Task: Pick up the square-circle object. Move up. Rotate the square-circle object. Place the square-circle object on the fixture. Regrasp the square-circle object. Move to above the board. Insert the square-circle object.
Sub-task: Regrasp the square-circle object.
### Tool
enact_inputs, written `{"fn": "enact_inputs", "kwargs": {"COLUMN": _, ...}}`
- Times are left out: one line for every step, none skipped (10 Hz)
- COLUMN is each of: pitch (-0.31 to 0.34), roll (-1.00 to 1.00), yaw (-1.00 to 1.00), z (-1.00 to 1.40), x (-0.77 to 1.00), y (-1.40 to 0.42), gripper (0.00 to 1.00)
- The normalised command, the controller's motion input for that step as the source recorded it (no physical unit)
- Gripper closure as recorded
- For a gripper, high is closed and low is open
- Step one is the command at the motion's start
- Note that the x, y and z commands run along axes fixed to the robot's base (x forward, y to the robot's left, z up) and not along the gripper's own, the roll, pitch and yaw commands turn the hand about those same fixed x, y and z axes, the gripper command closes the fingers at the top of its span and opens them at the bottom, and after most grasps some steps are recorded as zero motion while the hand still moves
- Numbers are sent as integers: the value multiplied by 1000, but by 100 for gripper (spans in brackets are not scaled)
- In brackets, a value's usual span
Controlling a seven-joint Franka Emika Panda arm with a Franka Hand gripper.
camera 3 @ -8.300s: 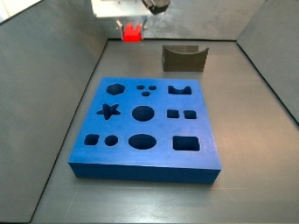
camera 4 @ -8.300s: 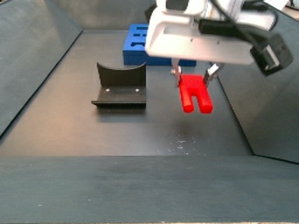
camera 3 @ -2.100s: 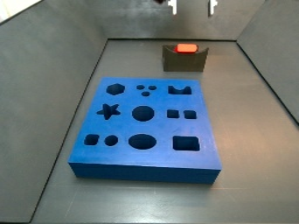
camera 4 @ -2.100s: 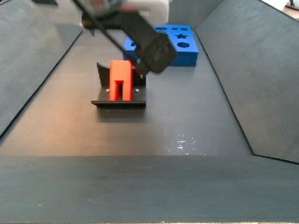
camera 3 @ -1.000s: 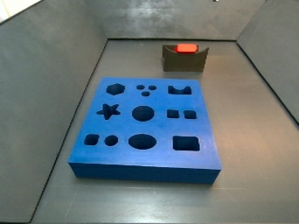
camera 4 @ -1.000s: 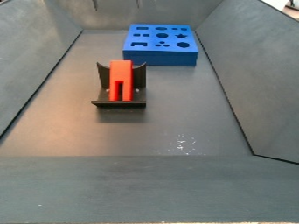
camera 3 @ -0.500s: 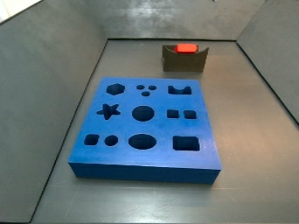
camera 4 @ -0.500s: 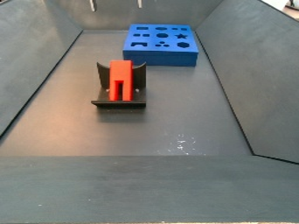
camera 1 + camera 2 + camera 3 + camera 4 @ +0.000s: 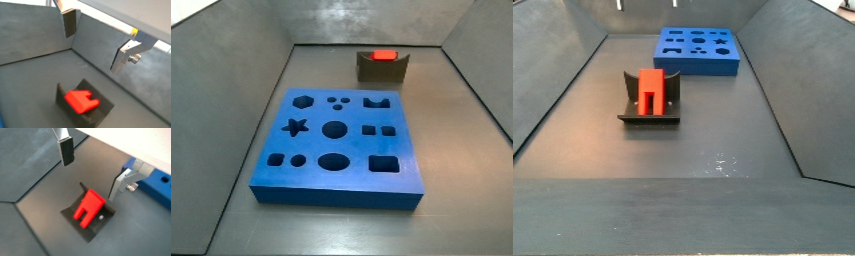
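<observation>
Nearest you: the square-circle object [image 9: 652,91], red, seated upright in the fixture [image 9: 649,105] on the desk [image 9: 714,150]; beyond it, the board [image 9: 698,50], blue, untouched. Above both: your hand [image 9: 93,169], fingers spread wide and holding nothing, well above the piece. Risk at regrasp: descend off-centre and one finger [image 9: 66,151] may tip the piece out of its seat.

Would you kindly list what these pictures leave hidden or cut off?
- The hand: both wrist views show it open and empty above the red block; in a side view only the fingertips show, the frame edge cutting the rest.
- The fixture's dip: hidden beneath the block.
- The board: cropped in a wrist view.
</observation>
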Motion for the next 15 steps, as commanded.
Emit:
{"fn": "enact_inputs", "kwargs": {"pitch": 96, "roll": 1000, "yaw": 67, "z": -6, "x": 74, "y": -28, "gripper": 0}}
{"fn": "enact_inputs", "kwargs": {"pitch": 111, "roll": 1000, "yaw": 75, "z": -14, "x": 87, "y": -31, "gripper": 0}}
{"fn": "enact_inputs", "kwargs": {"pitch": 134, "roll": 1000, "yaw": 91, "z": -17, "x": 100, "y": -34, "gripper": 0}}
{"fn": "enact_inputs", "kwargs": {"pitch": 149, "roll": 1000, "yaw": 101, "z": -16, "x": 107, "y": -35, "gripper": 0}}
{"fn": "enact_inputs", "kwargs": {"pitch": 175, "roll": 1000, "yaw": 131, "z": -18, "x": 111, "y": -39, "gripper": 0}}
{"fn": "enact_inputs", "kwargs": {"pitch": 195, "roll": 1000, "yaw": 163, "z": -18, "x": 109, "y": -41, "gripper": 0}}
{"fn": "enact_inputs", "kwargs": {"pitch": 199, "roll": 903, "yaw": 205, "z": -18, "x": 110, "y": -44, "gripper": 0}}
{"fn": "enact_inputs", "kwargs": {"pitch": 182, "roll": 779, "yaw": 215, "z": -22, "x": 110, "y": -45, "gripper": 0}}
{"fn": "enact_inputs", "kwargs": {"pitch": 142, "roll": 539, "yaw": 227, "z": -23, "x": 113, "y": -48, "gripper": 0}}
{"fn": "enact_inputs", "kwargs": {"pitch": 113, "roll": 365, "yaw": 233, "z": -19, "x": 112, "y": -48, "gripper": 0}}
{"fn": "enact_inputs", "kwargs": {"pitch": 66, "roll": 215, "yaw": 229, "z": -8, "x": 106, "y": -32, "gripper": 0}}
{"fn": "enact_inputs", "kwargs": {"pitch": 40, "roll": 181, "yaw": 224, "z": -10, "x": 96, "y": -32, "gripper": 0}}
{"fn": "enact_inputs", "kwargs": {"pitch": 4, "roll": 161, "yaw": 202, "z": -14, "x": 86, "y": -43, "gripper": 0}}
{"fn": "enact_inputs", "kwargs": {"pitch": -119, "roll": 92, "yaw": 126, "z": -1000, "x": 38, "y": 70, "gripper": 0}}
{"fn": "enact_inputs", "kwargs": {"pitch": -132, "roll": 92, "yaw": 86, "z": -1000, "x": 43, "y": 71, "gripper": 0}}
